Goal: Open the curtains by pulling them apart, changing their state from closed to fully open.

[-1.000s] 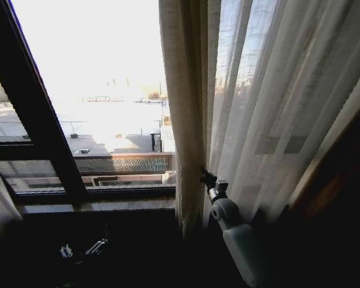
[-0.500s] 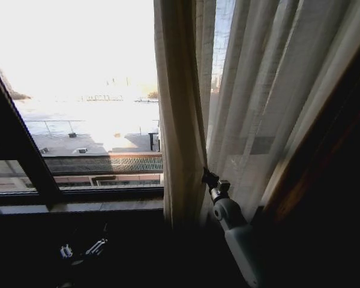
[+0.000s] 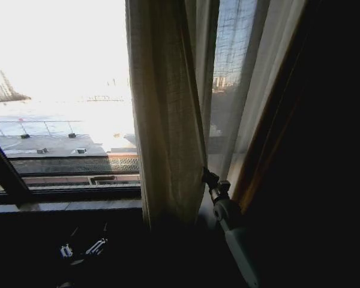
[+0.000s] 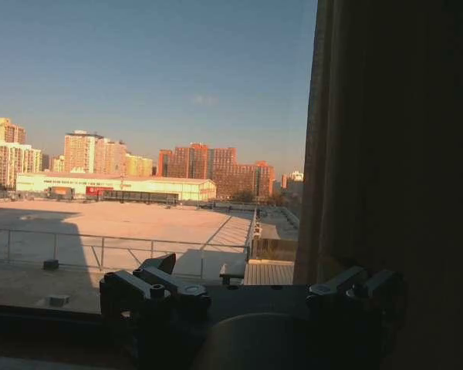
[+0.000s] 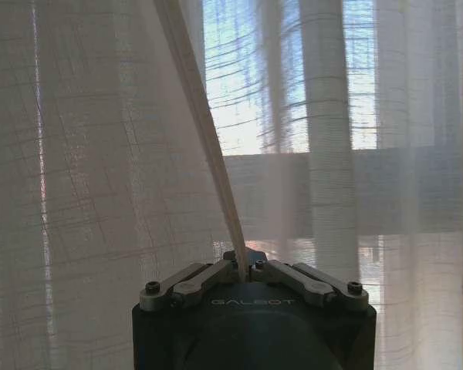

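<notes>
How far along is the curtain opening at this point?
Mostly done: the window is bare across the left. In hand: the right hand is shut on a curtain fold. The left hand hangs low and open. Left: sheer fabric still covers the right strip of glass.

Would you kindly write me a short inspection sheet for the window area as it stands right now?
Surface: dark window sill below the glass, bare where lit.
Job's things: curtains gathered into a bunch right of the uncovered pane; sheer folds hang by the right gripper.
Clutter: nothing seen.
Grippers: right gripper shut on a curtain edge at the bunch's lower right; left gripper low by the sill, open, holding nothing.
Cables: nothing seen.
Surroundings: dark window frame bar at lower left; rooftop with railing and city buildings outside; dark wall on the right.
</notes>
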Robot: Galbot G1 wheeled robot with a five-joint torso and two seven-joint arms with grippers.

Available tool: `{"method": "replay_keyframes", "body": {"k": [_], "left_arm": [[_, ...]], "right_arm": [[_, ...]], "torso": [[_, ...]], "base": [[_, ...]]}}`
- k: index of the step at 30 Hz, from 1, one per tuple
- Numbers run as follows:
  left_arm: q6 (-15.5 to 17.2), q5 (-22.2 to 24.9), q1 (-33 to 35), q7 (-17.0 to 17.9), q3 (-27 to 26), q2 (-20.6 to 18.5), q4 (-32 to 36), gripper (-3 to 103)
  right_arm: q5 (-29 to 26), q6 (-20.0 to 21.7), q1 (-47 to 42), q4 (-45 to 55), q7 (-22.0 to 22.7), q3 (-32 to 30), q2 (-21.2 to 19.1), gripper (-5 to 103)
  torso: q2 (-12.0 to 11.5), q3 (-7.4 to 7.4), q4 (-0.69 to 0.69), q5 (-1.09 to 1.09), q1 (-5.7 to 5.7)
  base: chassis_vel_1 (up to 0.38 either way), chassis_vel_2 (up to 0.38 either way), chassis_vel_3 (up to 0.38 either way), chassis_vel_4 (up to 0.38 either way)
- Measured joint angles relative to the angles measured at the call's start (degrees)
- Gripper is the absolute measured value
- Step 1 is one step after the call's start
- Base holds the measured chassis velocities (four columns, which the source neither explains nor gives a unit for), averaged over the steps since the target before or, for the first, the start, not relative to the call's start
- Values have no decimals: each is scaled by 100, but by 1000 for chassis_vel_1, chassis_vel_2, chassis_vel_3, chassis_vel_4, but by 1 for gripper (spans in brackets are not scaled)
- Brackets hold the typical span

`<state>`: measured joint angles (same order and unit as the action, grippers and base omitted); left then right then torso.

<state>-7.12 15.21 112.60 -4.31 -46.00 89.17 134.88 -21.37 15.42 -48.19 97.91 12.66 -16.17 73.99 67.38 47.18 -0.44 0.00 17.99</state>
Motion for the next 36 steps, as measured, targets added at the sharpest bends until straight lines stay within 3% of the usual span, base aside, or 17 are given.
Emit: {"method": "replay_keyframes", "body": {"k": [8,16,23,25,29,31,34,36], "left_arm": [[0,-1,-25,-1,13,12,-23,100],[1,-2,-30,-5,20,37,-46,100],[1,14,-66,-2,-3,-5,-68,100],[2,28,-77,-3,-8,-18,-70,100],[31,70,-158,-3,-14,-55,-100,100],[33,72,-174,-2,-13,-64,-107,100],[42,83,-199,-1,0,-88,-119,100],[42,90,-205,0,2,-90,-120,100]], "right_arm": [[213,-119,-3,-126,-14,7,-1,0],[356,-151,-16,-174,-34,-7,-29,-1],[259,37,-424,420,5,115,-241,31],[207,79,-556,610,40,159,-315,31],[125,202,-1457,1482,184,205,-561,52],[124,204,-1679,1687,234,194,-600,52],[126,205,-2228,2270,300,157,-671,70],[131,199,-2355,2431,303,152,-673,76]], "torso": [[0,1,-1,6,0],[0,0,0,-1,0],[0,0,0,0,1],[0,0,1,2,0],[0,0,-2,4,0],[0,0,-1,3,0],[0,-1,-1,-1,0],[0,-1,0,-1,0]], "base": [[-308,-295,307,286],[-28,-57,53,42],[41,29,-28,-28],[0,0,0,0],[0,0,0,0],[0,0,0,0],[0,0,0,0],[0,0,0,0]]}}
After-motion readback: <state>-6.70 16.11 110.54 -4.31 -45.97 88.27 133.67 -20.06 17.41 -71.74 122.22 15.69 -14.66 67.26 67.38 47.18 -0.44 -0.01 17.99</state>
